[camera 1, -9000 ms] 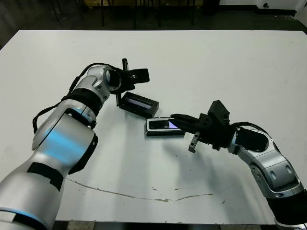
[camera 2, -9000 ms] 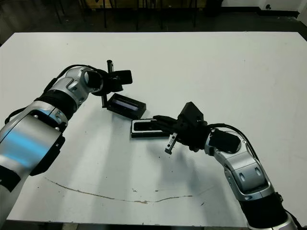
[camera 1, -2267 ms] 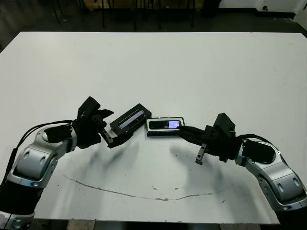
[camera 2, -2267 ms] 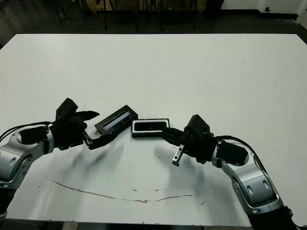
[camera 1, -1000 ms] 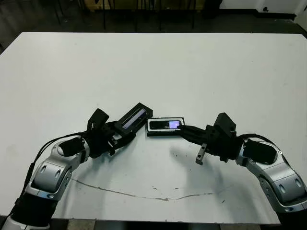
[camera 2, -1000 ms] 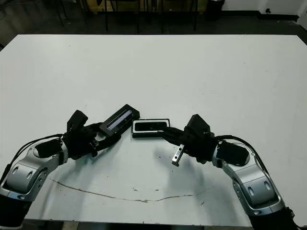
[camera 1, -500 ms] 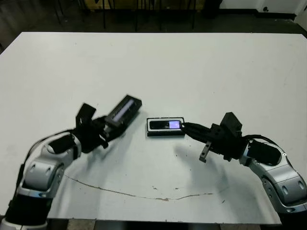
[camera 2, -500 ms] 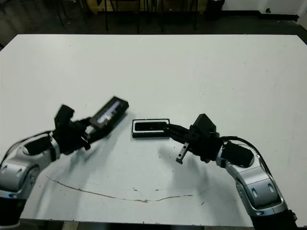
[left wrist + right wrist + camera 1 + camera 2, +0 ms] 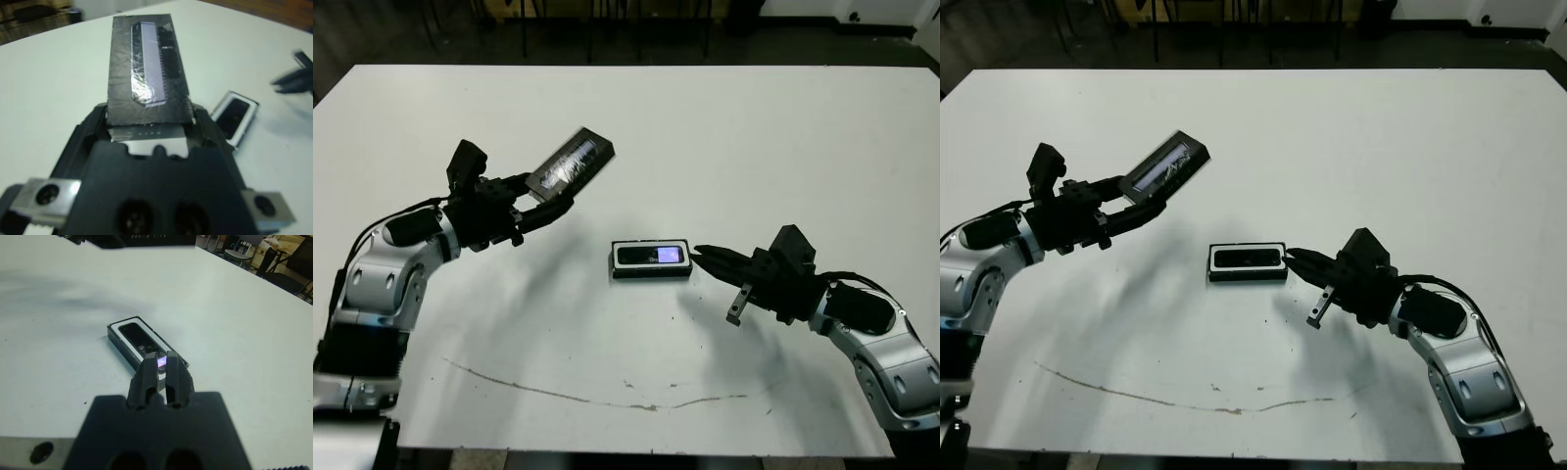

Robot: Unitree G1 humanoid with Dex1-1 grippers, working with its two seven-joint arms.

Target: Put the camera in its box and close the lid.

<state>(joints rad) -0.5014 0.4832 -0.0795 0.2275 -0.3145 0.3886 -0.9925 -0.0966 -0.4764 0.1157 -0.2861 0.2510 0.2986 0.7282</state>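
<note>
The box [image 9: 651,274], a small black tray with a white lining, lies flat at the table's middle. The camera [image 9: 646,257] rests inside it, its bluish screen lit at the right end. My left gripper [image 9: 540,196] is shut on one end of the lid [image 9: 570,162] and holds it tilted in the air, up and to the left of the box. The pale strip printed on the lid's outer face faces the left wrist view. My right gripper [image 9: 697,251] is shut on nothing, with its tips just off the right end of the box [image 9: 128,335].
A thin brownish crack line [image 9: 607,401] runs across the white table near its front edge. Dark chair legs stand beyond the far edge.
My left arm has lifted the lid from beside the box and carried it up and to the left. My right gripper has drawn back to the right, off the box's end.
</note>
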